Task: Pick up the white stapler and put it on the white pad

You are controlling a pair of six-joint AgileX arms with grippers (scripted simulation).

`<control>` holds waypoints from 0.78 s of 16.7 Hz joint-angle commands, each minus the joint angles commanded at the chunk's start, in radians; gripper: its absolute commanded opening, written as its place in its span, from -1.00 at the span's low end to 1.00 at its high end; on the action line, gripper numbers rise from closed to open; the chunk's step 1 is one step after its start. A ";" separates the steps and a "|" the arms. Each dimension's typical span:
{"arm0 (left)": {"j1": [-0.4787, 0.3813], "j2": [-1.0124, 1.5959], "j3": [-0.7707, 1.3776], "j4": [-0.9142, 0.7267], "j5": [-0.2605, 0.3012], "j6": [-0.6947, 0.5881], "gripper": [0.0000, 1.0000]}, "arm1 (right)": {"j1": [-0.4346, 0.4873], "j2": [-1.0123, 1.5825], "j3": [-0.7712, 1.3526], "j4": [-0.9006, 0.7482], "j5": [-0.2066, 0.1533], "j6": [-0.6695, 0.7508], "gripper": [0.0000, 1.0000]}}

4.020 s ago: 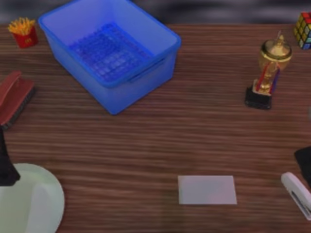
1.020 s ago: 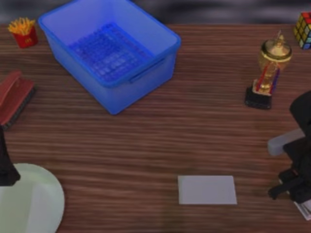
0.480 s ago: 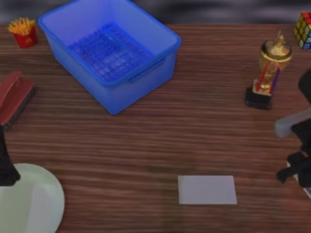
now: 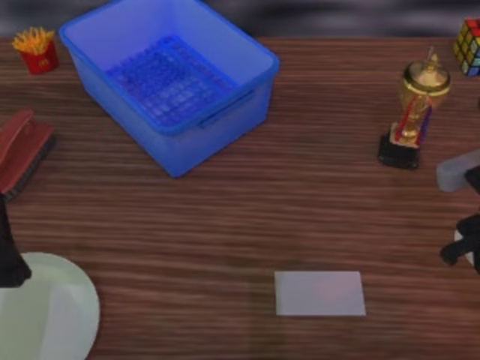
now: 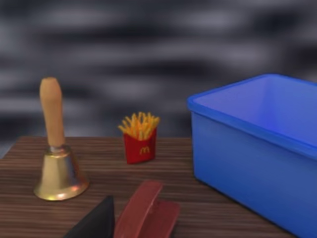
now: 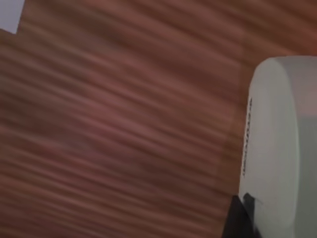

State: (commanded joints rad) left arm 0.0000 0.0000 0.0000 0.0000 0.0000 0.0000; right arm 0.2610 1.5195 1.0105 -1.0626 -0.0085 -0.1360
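While the white stapler (image 6: pixel 277 148) sits at the tabletop's (image 4: pixel 300 217) right edge, mostly hidden under our right gripper (image 4: pixel 466 251), we can't tell if the fingers are grasping it. The white pad (image 4: pixel 319 292) lies well apart to the left. A shallow bite could drop it. Our left arm's parked by the plate (image 4: pixel 52 315).

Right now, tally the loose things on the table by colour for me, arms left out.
Blue: 1, the bin
Red: 2, the fries box and dark red brush
Gold: 2, the trophy and bell
White: 2, the white pad and white stapler
Pale green: 1, the plate
Multicoloured: 1, the puzzle cube
Total: 9
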 joint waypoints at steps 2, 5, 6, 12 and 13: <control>0.000 0.000 0.000 0.000 0.000 0.000 1.00 | 0.000 0.006 -0.001 0.002 0.000 -0.001 -1.00; 0.000 0.000 0.000 0.000 0.000 0.000 1.00 | 0.050 0.049 0.054 -0.015 0.001 -0.070 -1.00; 0.000 0.000 0.000 0.000 0.000 0.000 1.00 | 0.078 0.073 0.085 -0.025 0.003 -0.112 -1.00; 0.000 0.000 0.000 0.000 0.000 0.000 1.00 | 0.305 0.246 0.312 -0.087 0.011 -0.462 -1.00; 0.000 0.000 0.000 0.000 0.000 0.000 1.00 | 0.344 0.273 0.349 -0.095 0.012 -0.523 -1.00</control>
State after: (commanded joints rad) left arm 0.0000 0.0000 0.0000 0.0000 0.0000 0.0000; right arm 0.6047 1.7920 1.3599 -1.1580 0.0035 -0.6587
